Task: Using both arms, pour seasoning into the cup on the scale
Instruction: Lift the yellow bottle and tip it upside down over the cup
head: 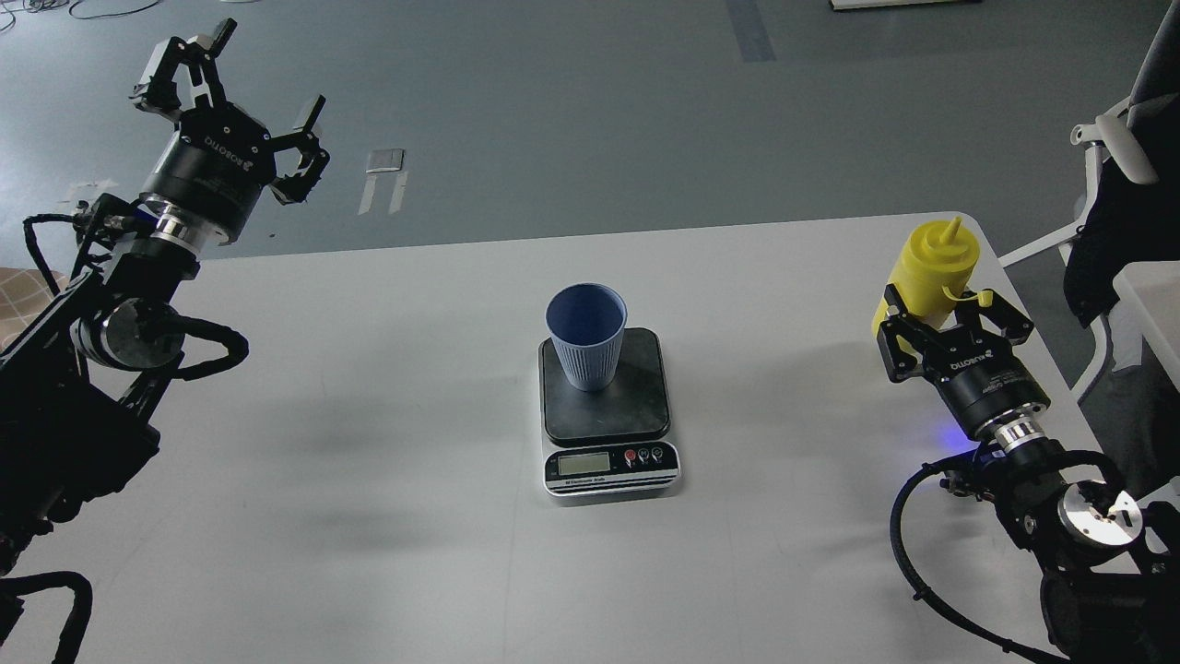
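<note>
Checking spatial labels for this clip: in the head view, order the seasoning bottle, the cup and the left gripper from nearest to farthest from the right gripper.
1. The seasoning bottle, between the fingers of the right gripper at the table's right edge.
2. The cup, standing on the scale at the table's middle.
3. The left gripper, open, raised at far left beyond the table's edge.

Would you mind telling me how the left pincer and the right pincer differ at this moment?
The left pincer is raised above the floor beyond the table's far edge, open and empty; the right pincer sits low over the table, its fingers closed around the yellow seasoning bottle. Both are black and marked ROBOTIQ.
</note>
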